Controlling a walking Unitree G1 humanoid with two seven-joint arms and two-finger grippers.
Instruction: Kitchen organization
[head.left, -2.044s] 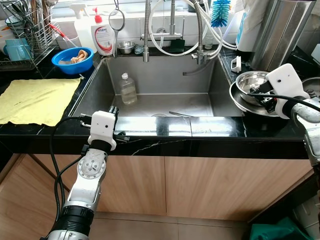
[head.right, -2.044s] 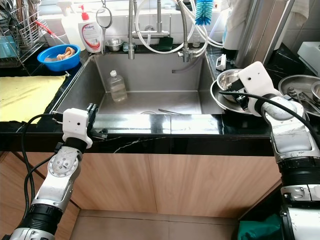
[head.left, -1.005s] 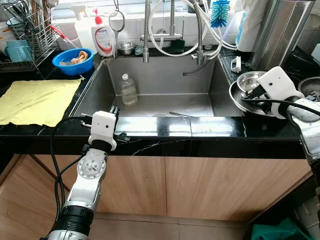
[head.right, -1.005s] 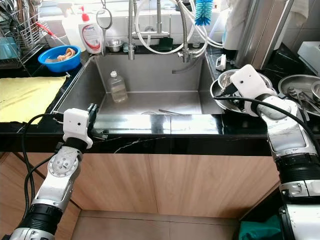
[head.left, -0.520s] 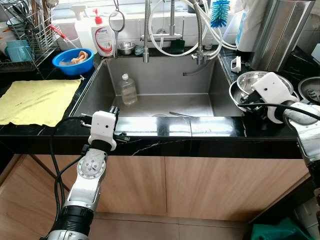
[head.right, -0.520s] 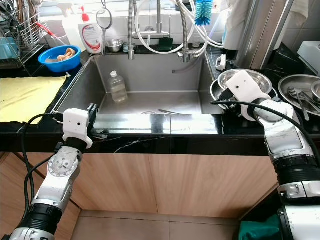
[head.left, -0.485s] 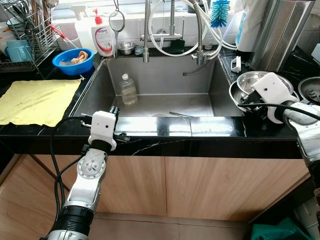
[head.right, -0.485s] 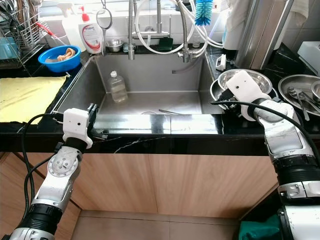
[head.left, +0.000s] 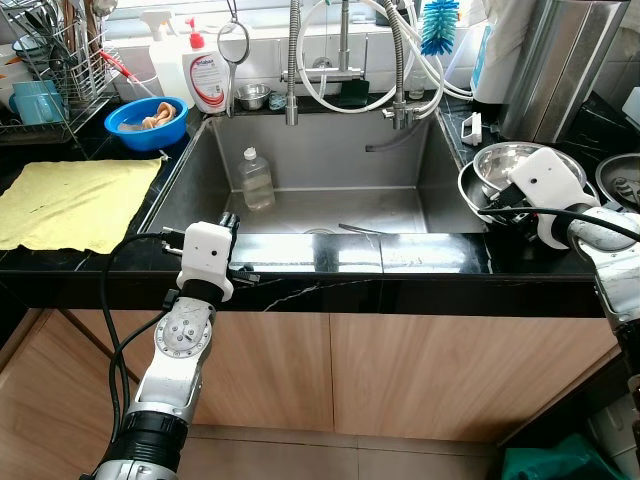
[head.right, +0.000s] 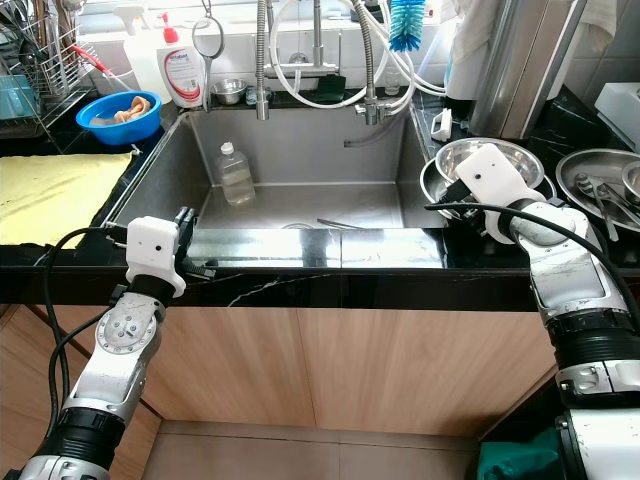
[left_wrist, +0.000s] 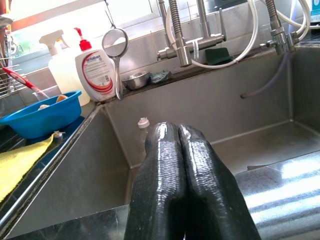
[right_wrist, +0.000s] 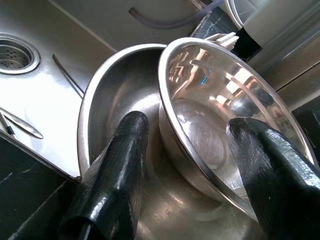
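Black stone forms the counter's front edge (head.left: 400, 275), and at about seven o'clock the left gripper (left_wrist: 181, 150) rests there with its fingers pressed together, holding nothing. Beyond it lies the sink (head.left: 400, 150), a plastic bottle (head.left: 256, 178) standing at its eleven o'clock. At three o'clock the right gripper (right_wrist: 187, 150) is spread wide astride the near rim of the steel bowl (right_wrist: 220, 95), which sits tilted inside a wider pan (right_wrist: 115, 95). The step in hand looks like grasping that bowl; next, the fingers should close on its rim, then lift.
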